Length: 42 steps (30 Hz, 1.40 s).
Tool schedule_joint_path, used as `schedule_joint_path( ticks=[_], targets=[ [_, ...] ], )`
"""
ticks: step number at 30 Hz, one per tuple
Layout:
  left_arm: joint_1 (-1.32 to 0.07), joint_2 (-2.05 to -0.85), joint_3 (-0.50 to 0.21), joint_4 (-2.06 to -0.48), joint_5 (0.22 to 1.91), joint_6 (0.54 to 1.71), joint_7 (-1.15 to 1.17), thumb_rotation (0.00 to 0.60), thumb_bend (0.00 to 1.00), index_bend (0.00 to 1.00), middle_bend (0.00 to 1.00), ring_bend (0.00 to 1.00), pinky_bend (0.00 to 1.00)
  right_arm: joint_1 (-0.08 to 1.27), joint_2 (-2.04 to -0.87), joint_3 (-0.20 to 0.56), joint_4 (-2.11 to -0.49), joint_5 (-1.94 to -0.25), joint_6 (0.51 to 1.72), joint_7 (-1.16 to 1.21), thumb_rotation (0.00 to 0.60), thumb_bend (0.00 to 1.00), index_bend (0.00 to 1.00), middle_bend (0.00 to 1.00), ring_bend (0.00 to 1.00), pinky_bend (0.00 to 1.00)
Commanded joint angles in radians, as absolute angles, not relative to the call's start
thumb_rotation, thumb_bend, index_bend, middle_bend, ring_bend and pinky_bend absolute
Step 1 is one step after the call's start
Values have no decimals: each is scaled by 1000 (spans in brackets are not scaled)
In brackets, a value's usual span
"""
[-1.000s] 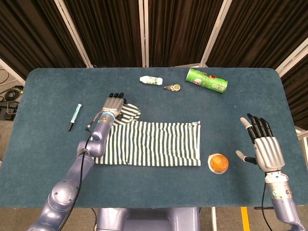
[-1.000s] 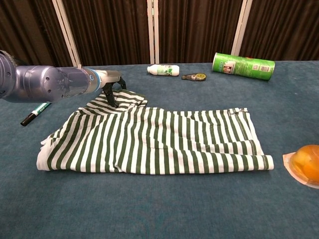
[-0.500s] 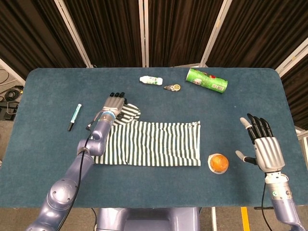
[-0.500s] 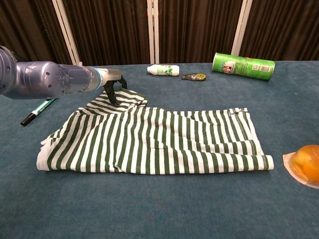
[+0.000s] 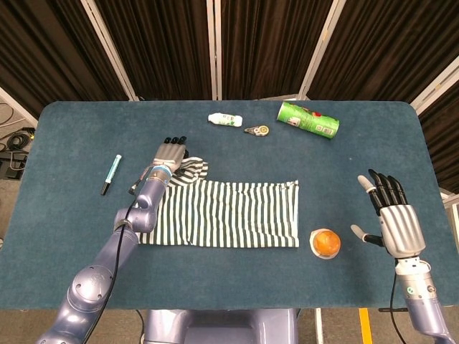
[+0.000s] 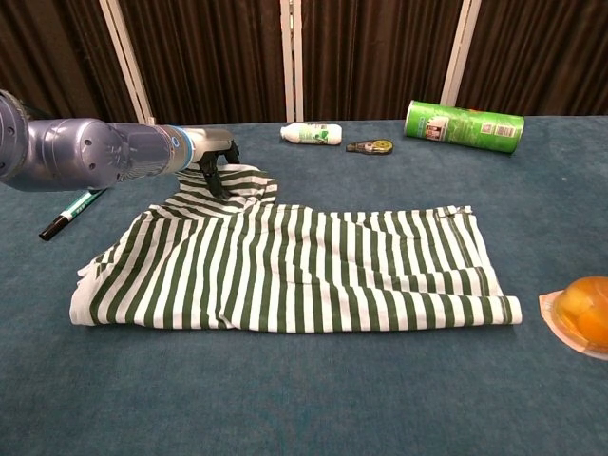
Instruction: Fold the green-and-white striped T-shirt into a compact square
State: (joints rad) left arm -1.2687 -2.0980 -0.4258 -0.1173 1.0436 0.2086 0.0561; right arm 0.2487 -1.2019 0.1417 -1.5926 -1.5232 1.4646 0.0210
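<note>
Our left hand (image 5: 170,153) sits at the far-left corner of the green-and-white striped T-shirt (image 5: 229,213), its dark fingers (image 6: 215,175) pointing down into the bunched sleeve (image 6: 239,184) that sticks out beyond the main band of cloth. Over the last second the hand has crept slightly toward the back of the table (image 5: 64,236), and the sleeve lump under it looks a little smaller and more gathered than it did, so we judge the fingers are closing on that fabric; the chest view suggests a pinch on the sleeve, though where the fingertips meet the cloth is too small to be sure of.

The shirt itself lies flat near the middle of the table as a long rectangle, already doubled lengthwise, and its body has not shifted.

Our right hand (image 5: 391,218) hangs over bare table at the right, palm down, fingers spread, holding nothing, just as it did a second ago.

For the task, we read this as the start of tucking the stray sleeve in over the body, with the crosswise folds into a square not yet done.

An orange fruit in its cup (image 5: 325,243) rests just off the shirt's near right corner, a green can (image 5: 308,119), a small white bottle (image 5: 225,120) and a tape measure (image 5: 257,130) lie along the back, and a marker pen (image 5: 110,174) at the left.
</note>
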Motion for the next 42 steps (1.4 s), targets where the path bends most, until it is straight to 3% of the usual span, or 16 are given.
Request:
schedule_joint_path(
  ticks=[1, 17, 30, 42],
  targets=[
    [-1268, -2098, -425, -119, 1044, 212, 56, 600, 521, 826, 0, 0, 0, 248, -1201, 142, -1594, -1524, 1465, 22, 600, 33, 143, 7, 0, 0],
    [-1219, -2015, -398, -259, 1076, 285, 12, 600, 546, 857, 0, 0, 0, 245, -1194, 140, -1605, -1537, 1474, 28, 600, 34, 144, 7, 0, 0],
    [-1085, -1855, -330, -612, 1104, 412, 33, 600, 547, 859, 0, 0, 0, 240, -1184, 134, -1626, -1557, 1487, 33, 600, 33, 144, 7, 0, 0],
    [-977, -1709, -259, -951, 989, 558, 226, 600, 547, 859, 0, 0, 0, 233, -1170, 128, -1648, -1580, 1504, 42, 600, 33, 148, 7, 0, 0]
  ],
)
